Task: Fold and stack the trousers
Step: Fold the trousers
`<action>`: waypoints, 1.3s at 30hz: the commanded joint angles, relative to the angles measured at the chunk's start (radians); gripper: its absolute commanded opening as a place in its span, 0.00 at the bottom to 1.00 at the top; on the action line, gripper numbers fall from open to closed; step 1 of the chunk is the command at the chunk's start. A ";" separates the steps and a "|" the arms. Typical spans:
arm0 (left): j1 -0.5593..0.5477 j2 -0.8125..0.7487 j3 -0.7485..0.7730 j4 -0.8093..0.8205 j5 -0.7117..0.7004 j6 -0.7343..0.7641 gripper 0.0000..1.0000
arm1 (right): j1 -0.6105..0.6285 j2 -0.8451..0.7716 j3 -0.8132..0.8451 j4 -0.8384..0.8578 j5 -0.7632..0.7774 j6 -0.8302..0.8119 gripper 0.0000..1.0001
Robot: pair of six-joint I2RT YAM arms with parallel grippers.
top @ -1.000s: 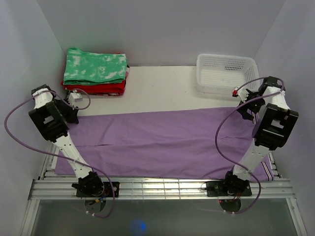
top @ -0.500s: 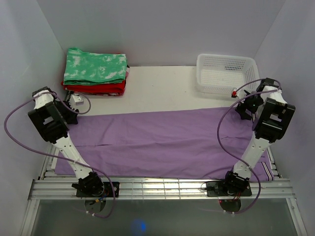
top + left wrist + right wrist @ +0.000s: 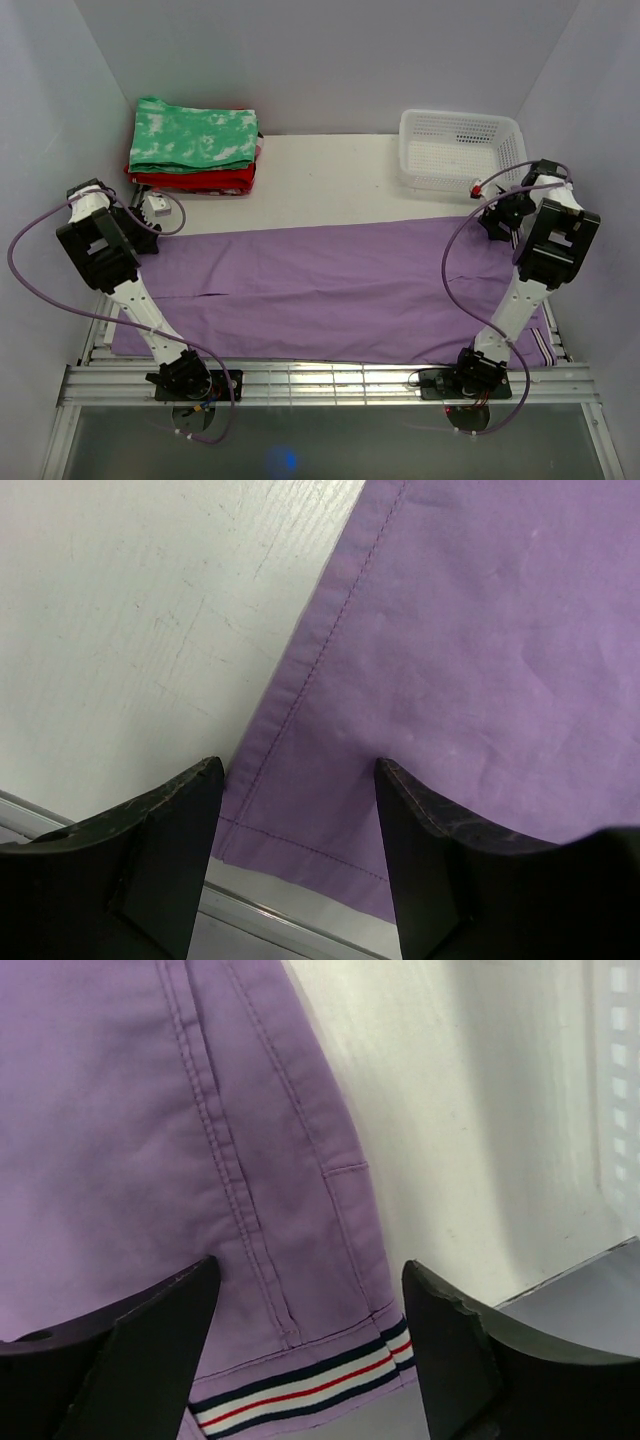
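The lavender trousers [image 3: 330, 285] lie flat across the table, legs toward the left, waist toward the right. My left gripper [image 3: 148, 213] hovers over their far left corner. In the left wrist view the left gripper [image 3: 298, 768] is open, and the stitched leg hem of the trousers [image 3: 300, 820] shows between its dark fingers [image 3: 150, 860]. My right gripper [image 3: 494, 215] hovers over the far right corner. The right wrist view has the right gripper [image 3: 310, 1268] open over the trousers [image 3: 150, 1160], their striped waistband [image 3: 300, 1395] between the fingers [image 3: 470, 1350]. Neither gripper holds fabric.
A white mesh basket [image 3: 460, 150] stands at the far right, close behind the right gripper. A green-and-white folded garment [image 3: 195, 135] lies on a red folded one [image 3: 195, 180] at the far left. Bare white tabletop [image 3: 330, 180] lies between them. A metal rail [image 3: 330, 380] runs along the near edge.
The right arm has shifted a little toward the trousers' far right corner, and its jaws have narrowed slightly. The left arm has barely moved. The trousers lie as before.
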 commanded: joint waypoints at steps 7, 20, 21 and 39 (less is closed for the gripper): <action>0.001 -0.027 -0.049 -0.068 -0.038 0.009 0.72 | -0.052 -0.196 -0.324 -0.261 0.071 -0.358 0.74; 0.000 -0.025 -0.050 -0.065 -0.049 0.001 0.72 | -0.077 -0.055 0.199 -0.386 -0.147 -0.279 0.92; -0.002 -0.028 -0.050 -0.065 -0.046 0.000 0.72 | -0.072 -0.048 0.186 -0.348 -0.144 -0.277 0.94; -0.002 -0.082 -0.008 -0.106 0.038 -0.016 0.72 | -0.023 0.077 -0.082 0.003 -0.137 -0.147 0.96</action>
